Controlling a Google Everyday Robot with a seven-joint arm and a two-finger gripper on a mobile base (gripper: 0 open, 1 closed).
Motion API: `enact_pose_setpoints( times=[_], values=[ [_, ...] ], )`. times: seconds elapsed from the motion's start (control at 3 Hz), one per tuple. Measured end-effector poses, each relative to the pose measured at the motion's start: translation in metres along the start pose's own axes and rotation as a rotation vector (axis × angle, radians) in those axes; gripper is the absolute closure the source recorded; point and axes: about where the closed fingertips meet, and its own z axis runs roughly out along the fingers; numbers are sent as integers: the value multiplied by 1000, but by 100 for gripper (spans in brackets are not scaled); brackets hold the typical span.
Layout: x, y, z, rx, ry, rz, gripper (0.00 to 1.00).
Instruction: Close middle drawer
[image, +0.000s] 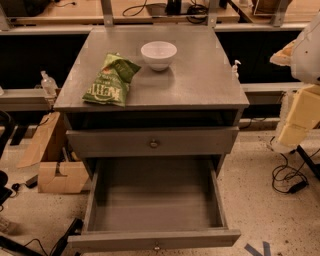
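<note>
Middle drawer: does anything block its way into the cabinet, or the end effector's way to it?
Nothing visible does. The grey, brass-knobbed middle drawer stands pulled out, its box bare inside. The cream end effector hangs right of the grey cabinet, clear of it.

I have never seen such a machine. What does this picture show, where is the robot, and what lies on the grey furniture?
One camera looks down at a grey cabinet; where the camera is mounted is not known. The pale shape at the right edge is the robot's arm. Its gripper hangs beside the cabinet, touching nothing, and I see nothing held in it. On top lie a green chip bag and a white bowl. The middle drawer is pulled far out and looks empty. The drawer above it sticks out only a little.
</note>
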Motion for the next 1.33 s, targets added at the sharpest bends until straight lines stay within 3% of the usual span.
enact_pose_setpoints(
  times=[0.33,0.67,1.0,1.33],
  values=[
    [0,0,0,0,0,0,0],
    [12,10,27,-47,-47,17,0],
    [46,31,70,-85,-95,68,0],
    [79,58,124,-121,-203,103,0]
  ],
)
